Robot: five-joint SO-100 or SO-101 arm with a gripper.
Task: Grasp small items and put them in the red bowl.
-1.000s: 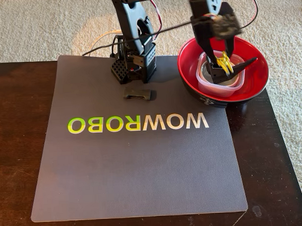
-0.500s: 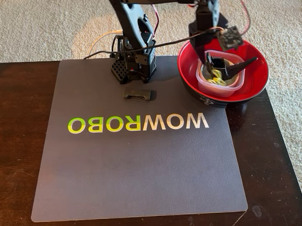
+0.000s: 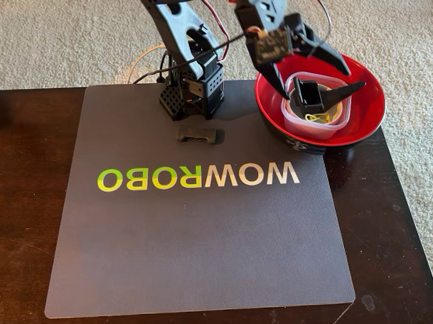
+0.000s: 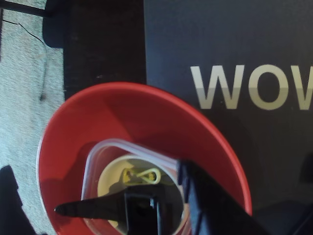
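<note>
In the fixed view the pincer (image 3: 314,67) hangs above the back rim of the red bowl (image 3: 364,118) with its two black fingers spread wide apart, released and holding nothing; one finger (image 3: 325,50) reaches out over the bowl's far side, the other (image 3: 274,76) slants down at the bowl's left rim, just beside the clear square plastic tub (image 3: 295,121), and whether it touches the tub cannot be told; the tub sits inside the bowl, and in it lie the yellow-and-black clip (image 3: 316,117), showing as a yellow loop, and the black angular bracket (image 3: 310,93), whose pointed arm sticks out over the tub's edge toward the right; in the wrist view the clip (image 4: 142,175) rests on the small round white dish (image 4: 110,181) at the tub's bottom, with the bracket (image 4: 93,209) below it; the dark grey ribbed block (image 3: 199,135) lies alone on the grey mat (image 3: 198,241), just in front of the arm's base (image 3: 191,95) and well apart from the bowl; the bowl stands at the mat's right back corner, half on the mat and half on the dark bench (image 3: 26,197), near the bench's right edge; the mat in front of its WOWROBO lettering (image 3: 198,176) is open room.
</note>
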